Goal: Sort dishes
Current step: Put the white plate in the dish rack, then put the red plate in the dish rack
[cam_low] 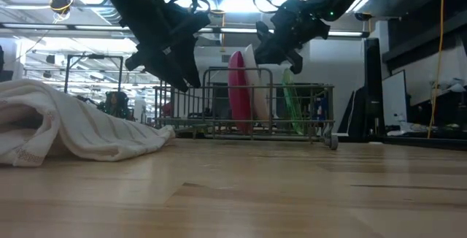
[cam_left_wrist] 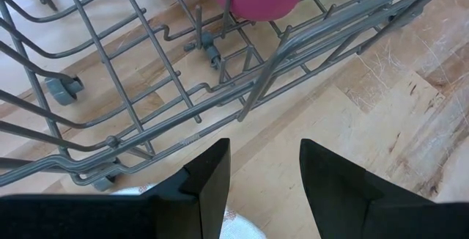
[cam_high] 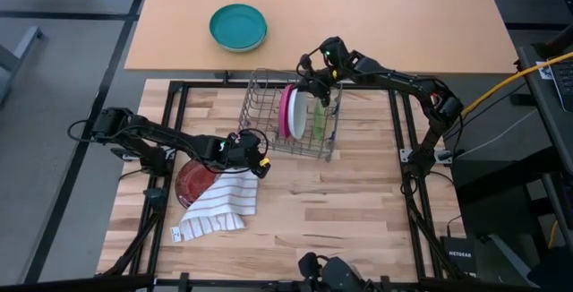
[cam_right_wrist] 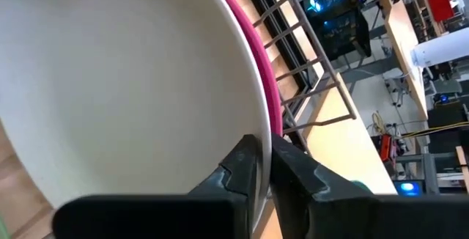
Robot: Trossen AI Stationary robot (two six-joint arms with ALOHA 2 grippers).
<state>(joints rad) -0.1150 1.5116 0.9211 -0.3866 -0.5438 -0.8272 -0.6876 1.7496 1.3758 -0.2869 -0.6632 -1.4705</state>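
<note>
On the desk [cam_high: 358,202] we see the wire rack [cam_high: 269,117] holding the magenta plate [cam_high: 285,111] and the white plate [cam_high: 297,113] upright, side by side. Our right tool [cam_high: 315,90] pinches the white plate's rim. The dark red plate [cam_high: 192,180] lies left, partly under the striped cloth [cam_high: 222,204]. Our left tool [cam_high: 260,162] hovers open beside the rack.

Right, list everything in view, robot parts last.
pink plate: 1, magenta, upright in the rack
white plate: 1, racked beside the pink plate
dark red plate: 1, partly under the cloth
dish rack: 1, grey wire, centre
bowl: 1, teal, beyond the rack
cloth: 1, white striped, near the rack
left gripper: dark, open, above the cloth
right gripper: dark, shut on the white plate's rim
</note>
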